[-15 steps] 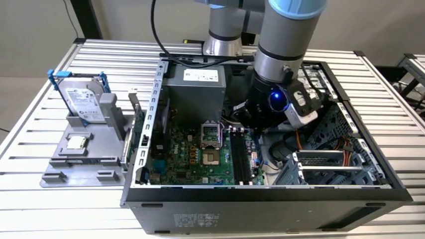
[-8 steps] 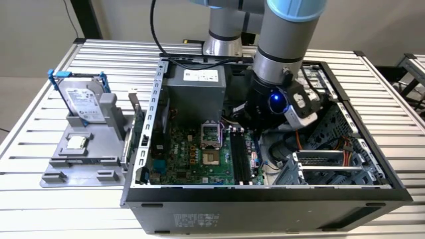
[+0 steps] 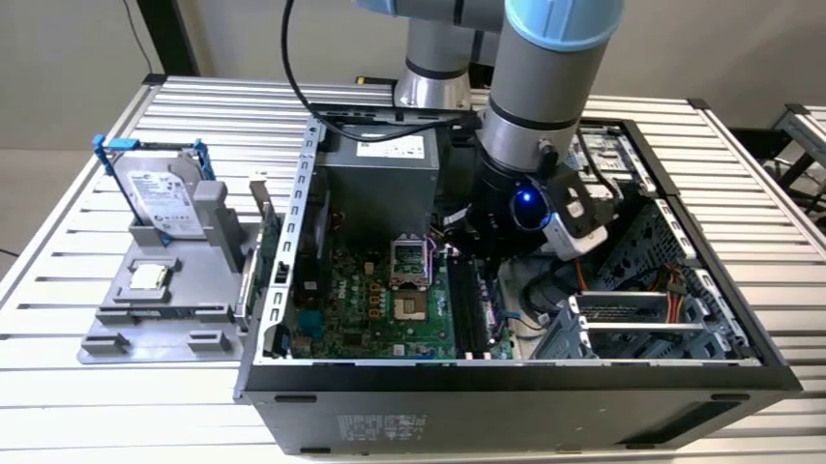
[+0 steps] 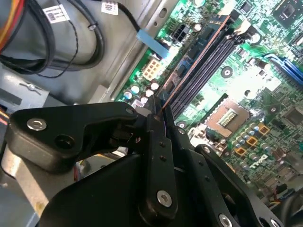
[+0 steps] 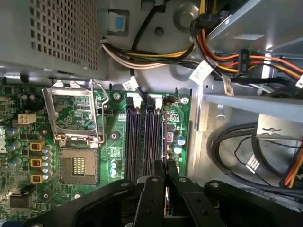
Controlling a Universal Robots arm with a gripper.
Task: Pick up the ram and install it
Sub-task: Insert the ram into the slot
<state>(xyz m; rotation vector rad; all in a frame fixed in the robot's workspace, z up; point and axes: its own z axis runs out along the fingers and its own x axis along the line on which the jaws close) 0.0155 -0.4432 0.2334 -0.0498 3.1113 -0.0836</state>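
Black gripper (image 4: 158,118) deep inside open computer case (image 3: 516,382), jaws clamped on thin edge of ram (image 4: 196,59). Ram standing on edge along outermost black slot (image 5: 150,142) of green motherboard (image 5: 113,142), on side away from empty processor socket (image 5: 78,165). Hard drive (image 3: 162,198) parked on grey holder at exterior view's left, on slatted tabletop (image 3: 77,280).

Open black computer case (image 3: 516,387) on slatted metal table (image 3: 116,387). Inside: green motherboard (image 3: 374,314) with open processor socket (image 3: 409,261), grey power supply (image 3: 381,184), drive cage (image 3: 639,324). Robot arm (image 3: 543,97) reaching down into case, gripper (image 3: 481,253) low over black memory slots (image 3: 467,314). At exterior view's left: grey fixture (image 3: 168,319), blue-framed hard drive (image 3: 165,198) upright, small square chip (image 3: 150,275).
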